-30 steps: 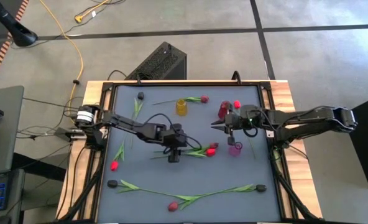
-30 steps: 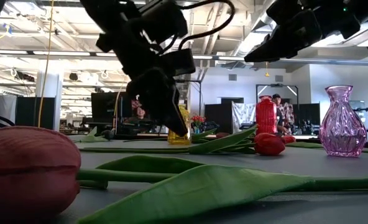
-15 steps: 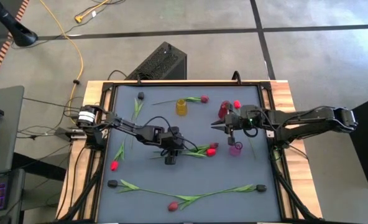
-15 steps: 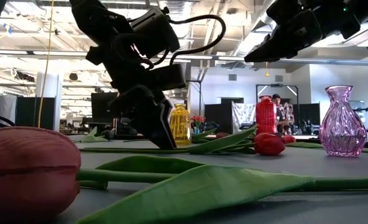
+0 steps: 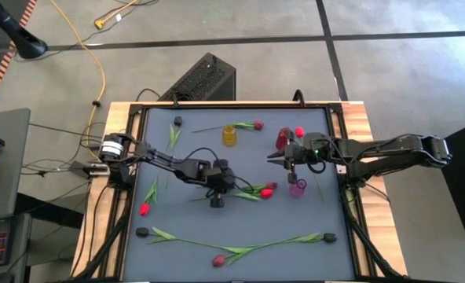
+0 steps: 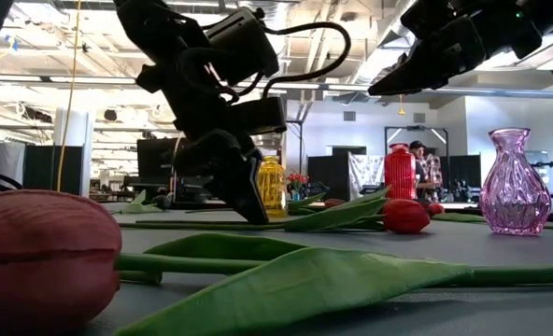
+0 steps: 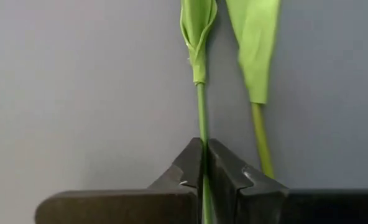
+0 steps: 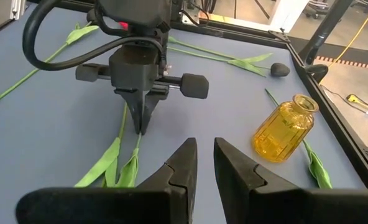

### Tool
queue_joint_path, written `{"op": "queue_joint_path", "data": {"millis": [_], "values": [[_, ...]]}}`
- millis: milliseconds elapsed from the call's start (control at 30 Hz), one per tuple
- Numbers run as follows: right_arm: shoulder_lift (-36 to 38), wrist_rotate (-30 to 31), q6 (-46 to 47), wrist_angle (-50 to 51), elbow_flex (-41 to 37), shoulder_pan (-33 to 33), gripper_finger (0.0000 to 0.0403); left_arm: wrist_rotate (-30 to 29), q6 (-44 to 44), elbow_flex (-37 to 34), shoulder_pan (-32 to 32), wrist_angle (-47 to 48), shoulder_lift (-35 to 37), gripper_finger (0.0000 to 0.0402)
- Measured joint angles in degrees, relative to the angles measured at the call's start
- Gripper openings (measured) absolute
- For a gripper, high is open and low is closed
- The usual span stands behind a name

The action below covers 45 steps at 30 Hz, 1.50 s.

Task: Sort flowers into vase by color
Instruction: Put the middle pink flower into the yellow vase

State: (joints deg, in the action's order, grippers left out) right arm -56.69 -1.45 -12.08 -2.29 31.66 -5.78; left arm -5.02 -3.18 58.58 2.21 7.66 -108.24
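Note:
Two red-headed flowers [image 5: 267,189] lie side by side on the grey mat at the table's middle, stems pointing toward the left. My left gripper [image 5: 230,189] is down on them, shut on one thin green stem [image 7: 201,106]; the second stem [image 7: 258,134] lies just beside it. My right gripper [image 8: 206,155] hangs above the mat near the red vase [image 5: 283,140], fingers slightly apart and holding nothing. A yellow vase [image 5: 229,135] and a purple vase [image 5: 297,187] also stand on the mat. My left gripper pinches the bare stem [image 7: 202,158] between its two fingers, below the flower's leaves. The fingers [image 6: 248,201] slant down from the table's left side, and the stem runs on straight ahead of them. The flower lies flat on the mat.
More flowers lie loose on the mat: a black one [image 5: 177,121] and a maroon one [image 5: 258,125] at the far side, a red one [image 5: 144,209] at the left, and black [image 5: 329,237] and maroon [image 5: 217,260] ones near the front. A raised frame [image 5: 130,181] rims the mat.
My left gripper has sunk onto the mat and shut on the flower stem. The flowers lie where they were.

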Motion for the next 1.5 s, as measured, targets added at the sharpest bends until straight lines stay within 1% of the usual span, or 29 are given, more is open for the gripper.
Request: {"op": "queue_joint_path", "data": {"millis": [167, 233, 333, 500, 633, 800, 867, 967, 1100, 1167, 1267, 1433, 1500], "values": [[0.02, 0.00, 0.00, 0.38, -0.02, 0.00, 0.0082, -2.83, -2.23, 1.38, -0.98, 0.23, 0.64, 0.0000], [0.02, 0.02, 0.00, 0.79, -0.02, 0.00, 0.0082, -3.87, -1.91, 1.41, -1.69, 0.23, 2.01, 0.0000], [0.02, 0.00, 0.02, 1.09, -0.02, 0.00, 0.0082, -3.84, -1.68, 1.52, -2.74, -0.10, 4.20, 0.0000], [0.02, 0.00, 0.02, 2.19, -0.02, 0.00, 0.0082, -3.75, -2.18, 1.52, -4.49, -0.44, 9.14, 0.0000], [0.02, 0.00, 0.04, 2.95, -0.02, 0.02, 0.0082, -5.09, -3.14, 1.30, -5.97, -1.36, 13.57, 0.0000], [0.02, 0.00, 0.07, 3.41, -0.02, 0.02, 0.0082, -5.96, -3.27, -0.45, -8.10, -2.65, 19.55, 0.0000], [0.02, 0.00, 0.07, 3.39, -0.02, 0.04, 0.0082, -6.32, -3.24, -1.99, -9.08, -4.81, 21.59, 0.0000], [0.02, 0.00, 0.07, 3.39, -0.02, 0.04, 0.0082, -6.92, -3.18, -4.94, -10.77, -10.29, 24.62, 0.0000], [0.02, 0.00, 0.07, 3.37, -0.04, 0.04, 0.0082, -6.04, -3.10, -10.47, -13.17, -27.18, 26.96, 0.0000], [0.02, 0.00, 0.07, 3.33, -0.04, 0.04, 0.0082, -4.74, -3.06, -13.31, -14.51, -37.89, 27.07, 0.0000], [0.02, 0.00, 0.07, 3.30, -0.04, 0.05, 0.0082, -4.30, -2.51, -16.85, -16.49, -50.66, 26.76, 0.0000], [0.02, 0.00, 0.07, 3.16, -0.03, 0.07, 0.0082, -4.35, 0.94, -20.63, -19.88, -65.70, 25.53, 0.0000], [0.02, 0.00, 0.05, 3.11, -0.04, 0.07, 0.0082, -4.26, 2.49, -21.25, -20.91, -69.15, 24.66, 0.0000]]}}
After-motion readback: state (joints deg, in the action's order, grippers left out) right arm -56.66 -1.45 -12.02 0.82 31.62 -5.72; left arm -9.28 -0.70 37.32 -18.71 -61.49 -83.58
